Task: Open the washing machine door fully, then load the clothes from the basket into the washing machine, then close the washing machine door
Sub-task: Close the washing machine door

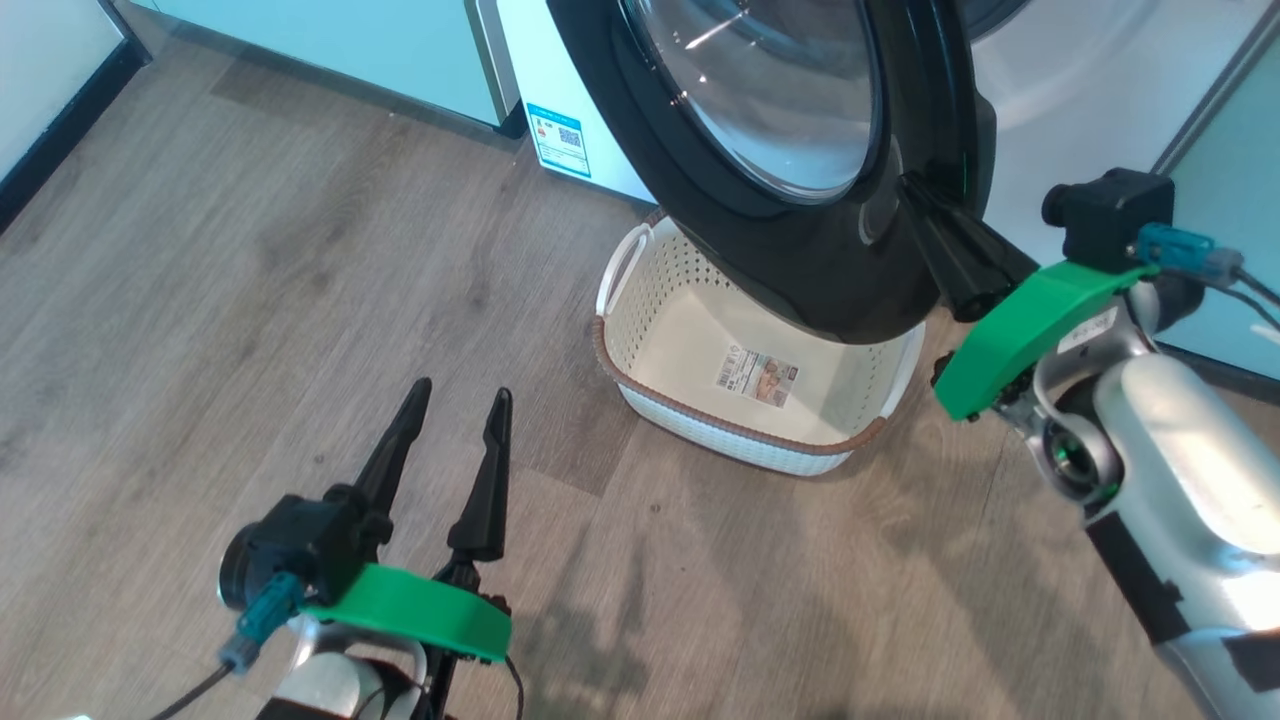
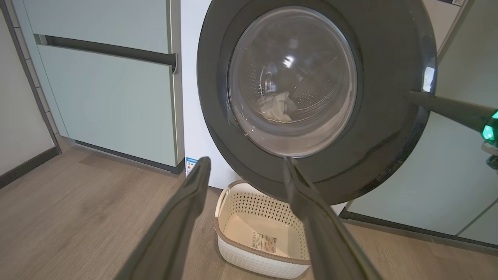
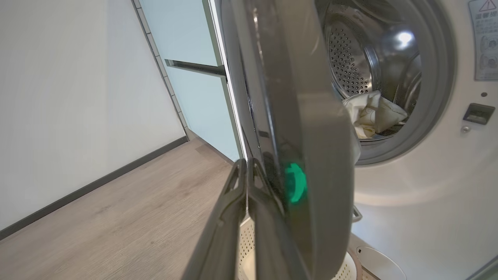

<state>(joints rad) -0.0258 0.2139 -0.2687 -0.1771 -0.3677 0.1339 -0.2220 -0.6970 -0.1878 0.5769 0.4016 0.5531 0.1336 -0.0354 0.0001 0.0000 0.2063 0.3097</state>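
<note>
Glossy black plastic is slippery, and that's my main worry here. My right pincer (image 1: 915, 195) has its two long dark fingers pressed together with nothing between them. They lie against the wide rim of the big round, glass-domed washing machine door (image 1: 800, 270), at about 4 o'clock on the ring in the head view.

A closed-finger push on a curved, shiny surface could easily skid off toward the edge. If that happens, I'd guess the door just hangs half open instead of latching.

Second thing: the soft pale-yellow cloth clothes (image 3: 371, 112) are inside the steel drum of the big white front-loading washing machine (image 1: 1080, 110). In my right wrist view they're bunched low, around 6 o'clock of the opening, close to the grey gasket. If a fold flops over that lip, the door could pinch it and bounce back.

Third: the small white perforated plastic basket (image 1: 622, 345) with the brown rim sits on the wood-look floor (image 1: 250, 300) right under the door, at its 6 o'clock. It looks empty apart from the label sticker. I can't tell how much room the door's bottom edge has above it.

The door itself stands partly open, swung out over the basket, and the glass is clean enough to see the drum holes through it.

My left pincer (image 1: 462, 388) is spread wide and holding nothing, hovering over bare floor at 7 o'clock in the head view.
</note>
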